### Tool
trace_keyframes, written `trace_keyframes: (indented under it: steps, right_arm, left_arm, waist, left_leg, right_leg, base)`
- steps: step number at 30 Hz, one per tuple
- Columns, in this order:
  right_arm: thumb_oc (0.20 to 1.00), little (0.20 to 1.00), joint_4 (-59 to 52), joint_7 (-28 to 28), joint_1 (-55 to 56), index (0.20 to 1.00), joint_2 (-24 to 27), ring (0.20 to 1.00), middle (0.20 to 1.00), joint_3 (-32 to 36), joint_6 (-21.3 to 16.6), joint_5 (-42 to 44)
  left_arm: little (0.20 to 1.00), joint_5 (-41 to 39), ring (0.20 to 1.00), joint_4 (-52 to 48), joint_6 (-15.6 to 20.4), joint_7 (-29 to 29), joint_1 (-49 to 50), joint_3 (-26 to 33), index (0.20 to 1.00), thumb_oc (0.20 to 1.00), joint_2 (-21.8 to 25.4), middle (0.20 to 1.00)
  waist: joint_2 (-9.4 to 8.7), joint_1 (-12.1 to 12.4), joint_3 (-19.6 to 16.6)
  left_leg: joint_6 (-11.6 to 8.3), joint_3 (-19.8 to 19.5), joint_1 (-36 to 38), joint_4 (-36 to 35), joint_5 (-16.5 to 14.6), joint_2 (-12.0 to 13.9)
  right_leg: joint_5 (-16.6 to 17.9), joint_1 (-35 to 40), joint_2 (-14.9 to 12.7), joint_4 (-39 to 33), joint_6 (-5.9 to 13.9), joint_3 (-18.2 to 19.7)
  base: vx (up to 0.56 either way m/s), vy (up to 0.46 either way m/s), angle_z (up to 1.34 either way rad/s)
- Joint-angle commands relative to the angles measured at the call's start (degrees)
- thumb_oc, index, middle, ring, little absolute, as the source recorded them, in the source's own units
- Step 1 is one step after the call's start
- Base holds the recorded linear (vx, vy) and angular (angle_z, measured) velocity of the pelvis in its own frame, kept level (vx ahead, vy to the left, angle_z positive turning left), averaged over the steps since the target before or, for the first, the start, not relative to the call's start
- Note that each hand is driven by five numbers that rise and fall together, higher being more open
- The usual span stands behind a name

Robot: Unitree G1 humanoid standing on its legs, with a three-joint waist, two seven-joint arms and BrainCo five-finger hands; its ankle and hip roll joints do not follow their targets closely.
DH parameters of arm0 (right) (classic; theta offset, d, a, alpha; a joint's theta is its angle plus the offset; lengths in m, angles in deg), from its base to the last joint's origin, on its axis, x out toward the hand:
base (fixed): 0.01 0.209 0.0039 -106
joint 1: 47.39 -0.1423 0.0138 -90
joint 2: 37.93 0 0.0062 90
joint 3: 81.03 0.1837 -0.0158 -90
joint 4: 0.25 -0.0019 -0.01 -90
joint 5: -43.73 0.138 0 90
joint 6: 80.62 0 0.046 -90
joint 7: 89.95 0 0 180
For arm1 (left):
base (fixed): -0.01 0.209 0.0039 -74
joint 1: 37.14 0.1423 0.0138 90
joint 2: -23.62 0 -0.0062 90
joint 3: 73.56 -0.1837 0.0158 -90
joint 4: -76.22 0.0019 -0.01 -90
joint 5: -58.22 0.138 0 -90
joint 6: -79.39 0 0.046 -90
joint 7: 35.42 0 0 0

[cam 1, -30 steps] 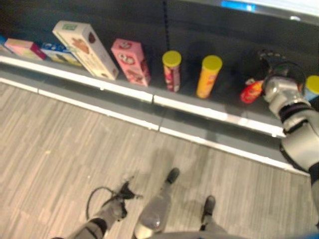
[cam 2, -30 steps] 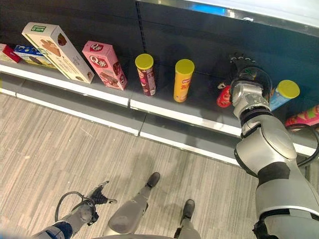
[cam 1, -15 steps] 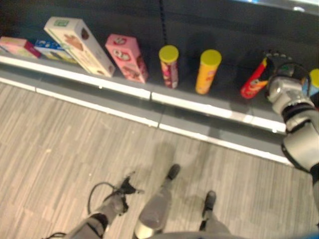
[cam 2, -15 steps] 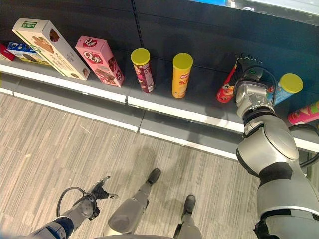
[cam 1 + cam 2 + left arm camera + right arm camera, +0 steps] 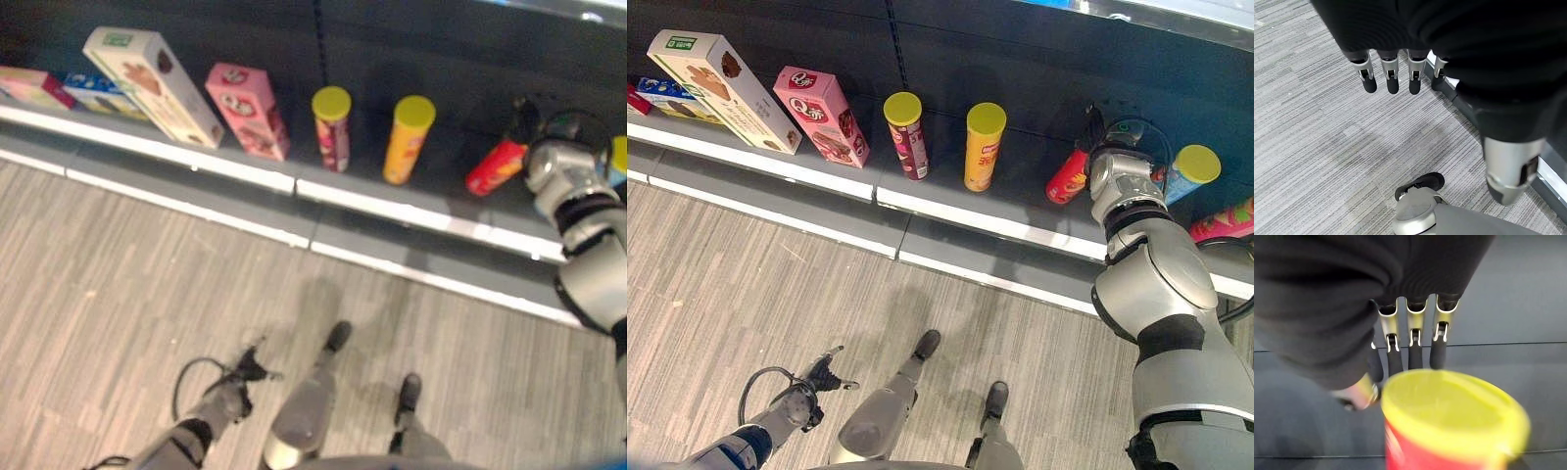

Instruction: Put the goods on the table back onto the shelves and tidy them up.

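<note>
The right hand (image 5: pixel 1114 168) reached to the dark shelf (image 5: pixel 950 196) and met the top of a red cylindrical snack can with a yellow lid (image 5: pixel 1065 176), which leaned tilted on the shelf between an upright yellow can with a yellow lid (image 5: pixel 984 146) and a blue can with a yellow lid (image 5: pixel 1187 170); its fingers (image 5: pixel 1415 350) lay straight behind the lid, not curled round it. The left hand (image 5: pixel 1396 73) hung low over the grey striped floor (image 5: pixel 1312 137), fingers relaxed, holding nothing.
</note>
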Motion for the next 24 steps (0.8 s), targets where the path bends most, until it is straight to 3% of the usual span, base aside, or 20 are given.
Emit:
trace_keyframes:
  steps: [1, 7, 8, 9, 12, 24]
  right_arm:
    - [0.2, 0.2, -0.4, -0.8, -1.9, 0.2, 2.8, 0.2, 0.2, -2.0, -0.5, 0.0]
    - [0.2, 0.2, -0.9, -0.9, -1.8, 0.2, 2.6, 0.2, 0.2, -1.9, -0.7, 0.1]
    - [0.373, 0.373, -0.9, -0.9, -1.8, 0.373, 2.6, 0.373, 0.373, -1.9, -0.7, 0.1]
    - [0.495, 0.495, -1.2, -0.7, -1.8, 0.495, 2.5, 0.495, 0.495, -1.8, -0.8, 0.4]
    - [1.0, 1.0, -2.5, 0.2, -2.1, 1.0, 2.7, 1.0, 1.0, -1.5, -1.2, 1.4]
    - [1.0, 1.0, -6.1, 2.3, -3.6, 1.0, 1.4, 1.0, 1.0, -2.1, -1.4, 1.5]
  left_arm:
    - [1.0, -1.3, 1.0, 1.4, 0.2, 0.1, -1.3, 0.1, 1.0, 1.0, 1.8, 1.0]
    - [1.0, -1.4, 1.0, 1.4, 0.3, 0.1, -1.2, 0.3, 1.0, 1.0, 1.8, 1.0]
    - [1.0, -1.4, 1.0, 1.4, 0.3, 0.1, -1.2, 0.3, 1.0, 1.0, 1.8, 1.0]
    - [1.0, -1.4, 1.0, 1.4, 0.3, 0.1, -1.3, 0.2, 1.0, 1.0, 1.8, 1.0]
    - [1.0, -1.5, 1.0, 1.6, 0.3, 0.2, -1.1, 0.4, 1.0, 1.0, 1.8, 1.0]
    - [1.0, -2.1, 1.0, 3.1, 0.1, 1.0, -1.5, 1.2, 1.0, 1.0, 1.6, 1.0]
  waist:
    - [-0.37, 0.2, -0.2]
    - [-0.35, 0.2, -0.3]
    - [-0.35, 0.2, -0.3]
    - [-0.38, 0.1, -0.3]
    - [-0.41, 0.0, -0.3]
    - [-1.0, -0.8, -0.6]
  left_leg:
    - [-0.45, -2.5, -0.4, -4.9, -1.8, -0.2]
    - [-0.4, -2.5, -0.3, -4.9, -1.9, -0.2]
    - [-0.4, -2.5, -0.3, -4.9, -1.9, -0.2]
    - [-0.4, -2.5, -0.3, -4.9, -1.8, -0.2]
    - [-0.37, -2.4, -0.3, -4.9, -1.8, -0.2]
    - [-0.26, -2.3, -0.1, -4.9, -2.1, 0.0]
  right_leg:
    - [-2.7, 3.1, -2.9, 0.1, 0.42, 1.5]
    - [-2.7, 3.0, -2.9, 0.1, 0.41, 1.5]
    - [-2.7, 3.0, -2.9, 0.1, 0.41, 1.5]
    - [-2.7, 3.0, -2.8, 0.1, 0.38, 1.5]
    - [-2.7, 2.9, -2.8, 0.1, 0.33, 1.6]
    - [-2.8, 3.0, -2.7, 0.1, 0.13, 2.1]
  base:
    - [0.0, 0.0, 0.0]
    - [0.0, 0.0, 0.0]
    - [0.0, 0.0, 0.0]
    - [0.0, 0.0, 0.0]
    - [0.0, 0.0, 0.0]
    - [0.0, 0.0, 0.0]
